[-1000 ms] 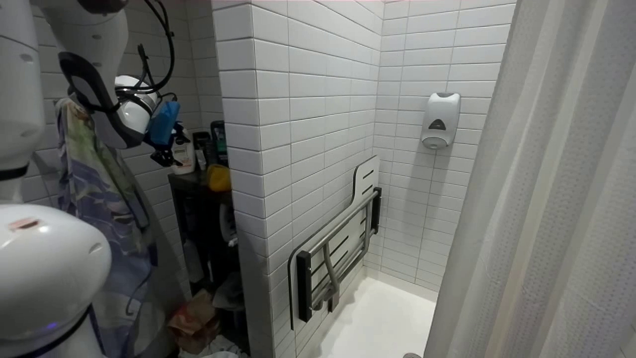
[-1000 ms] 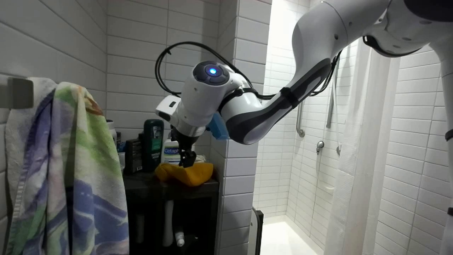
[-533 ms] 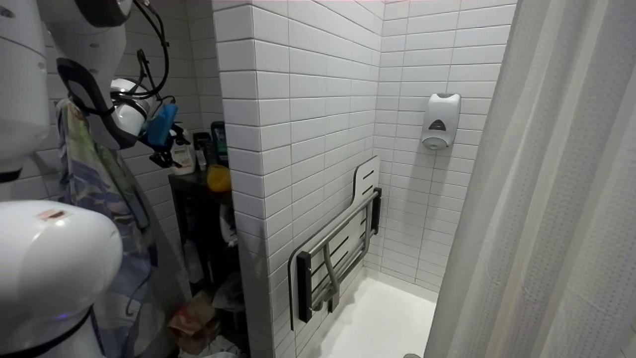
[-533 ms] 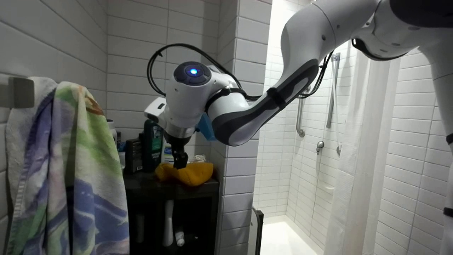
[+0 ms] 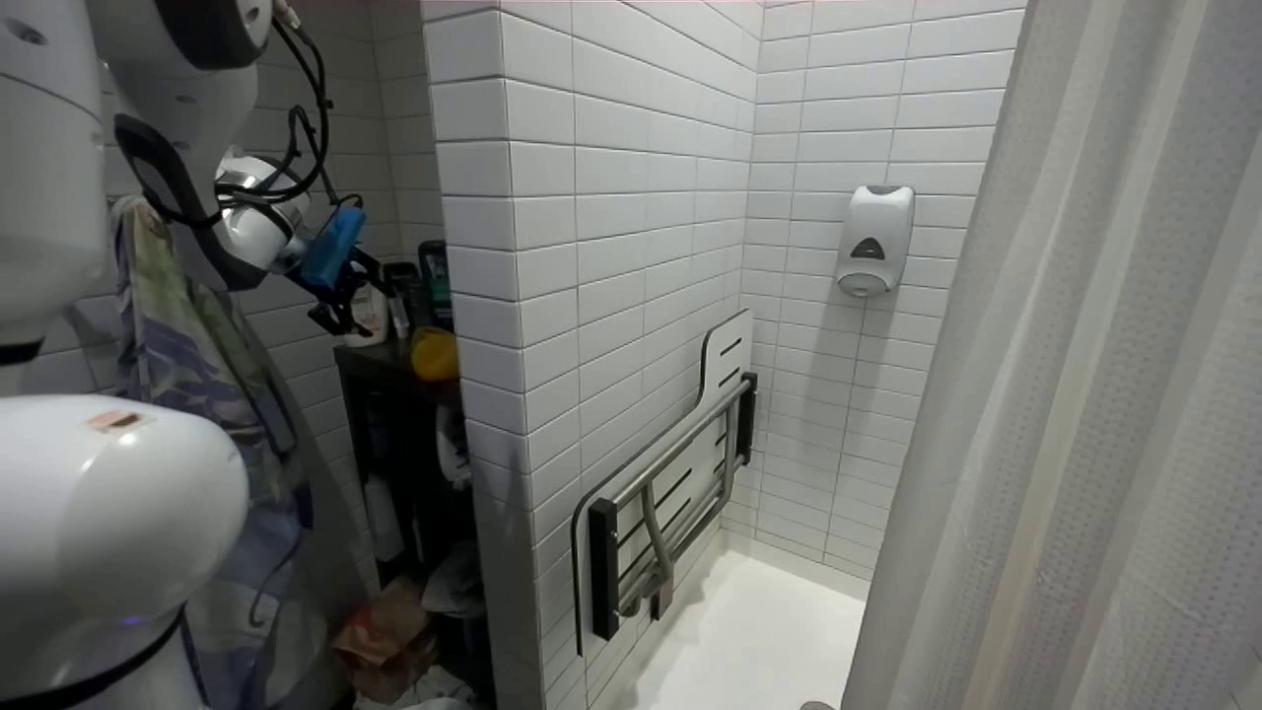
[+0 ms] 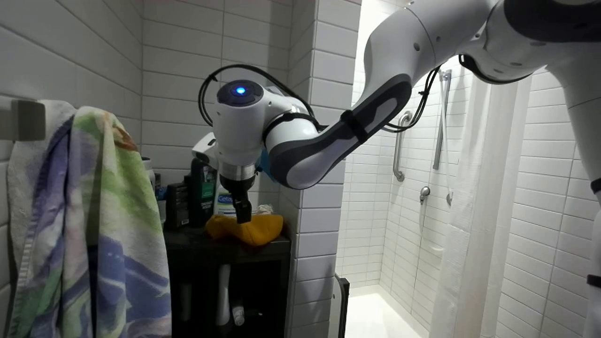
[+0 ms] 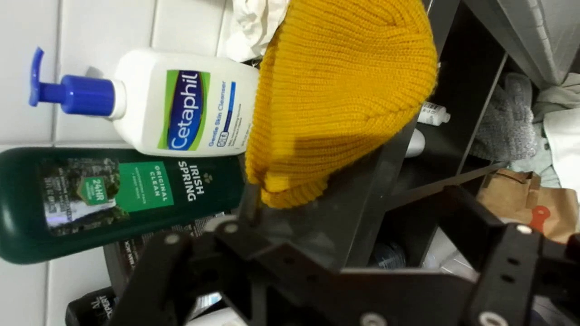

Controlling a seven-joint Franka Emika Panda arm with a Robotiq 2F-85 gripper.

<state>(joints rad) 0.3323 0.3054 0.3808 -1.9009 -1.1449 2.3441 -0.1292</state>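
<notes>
Waiting ungrasped, the yellow knit hat (image 7: 344, 86) sits at the front edge of the worktop (image 6: 190, 239), at the corner beside the tiled partition (image 6: 319, 225); nearby hangs the gripper (image 7: 351, 201), fingers (image 7: 471, 217) spread, nothing taken yet; pump bottle (image 7: 190, 104) towards the back edge.

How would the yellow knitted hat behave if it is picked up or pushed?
The yellow knitted hat would probably sag when lifted, as its ribbed knit looks soft. It is likely light for its size, since only fabric shows. Rolling seems unlikely, given its slumped shape.
</notes>
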